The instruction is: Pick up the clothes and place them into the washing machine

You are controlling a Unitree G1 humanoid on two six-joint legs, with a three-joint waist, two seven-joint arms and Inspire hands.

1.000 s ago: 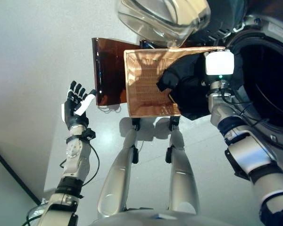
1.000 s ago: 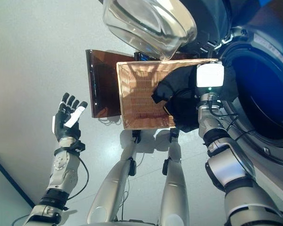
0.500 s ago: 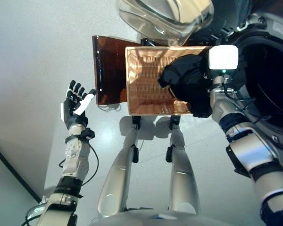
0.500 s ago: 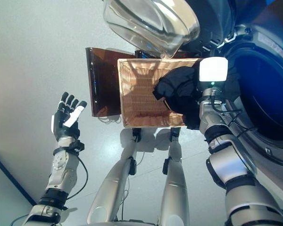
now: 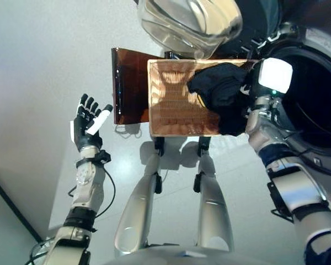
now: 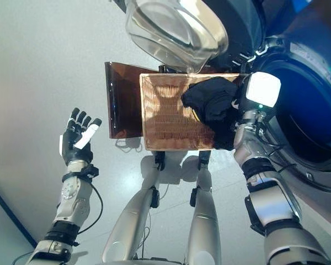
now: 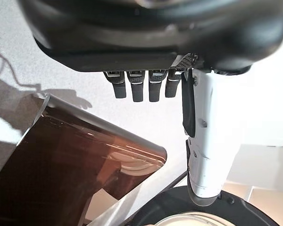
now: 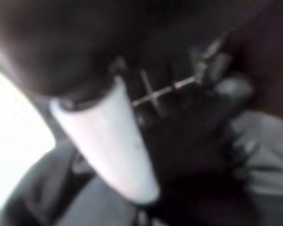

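In the left eye view the right hand (image 5: 240,96) holds the bundle of black clothes (image 5: 218,91) above the wicker basket (image 5: 174,99), just beside the washing machine's open drum (image 5: 314,99); I judge the carry is underway, and next the bundle must swing across into the drum and be let go. The right wrist view shows its fingers buried in the dark cloth, apparently clasping it. In the left wrist view the left hand (image 7: 151,84), well away from the basket, is raised with straight fingers, holding nothing.

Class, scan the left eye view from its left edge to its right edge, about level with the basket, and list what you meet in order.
Left robot hand → dark brown panel → wicker basket → black clothes → right robot hand → washing machine drum opening.
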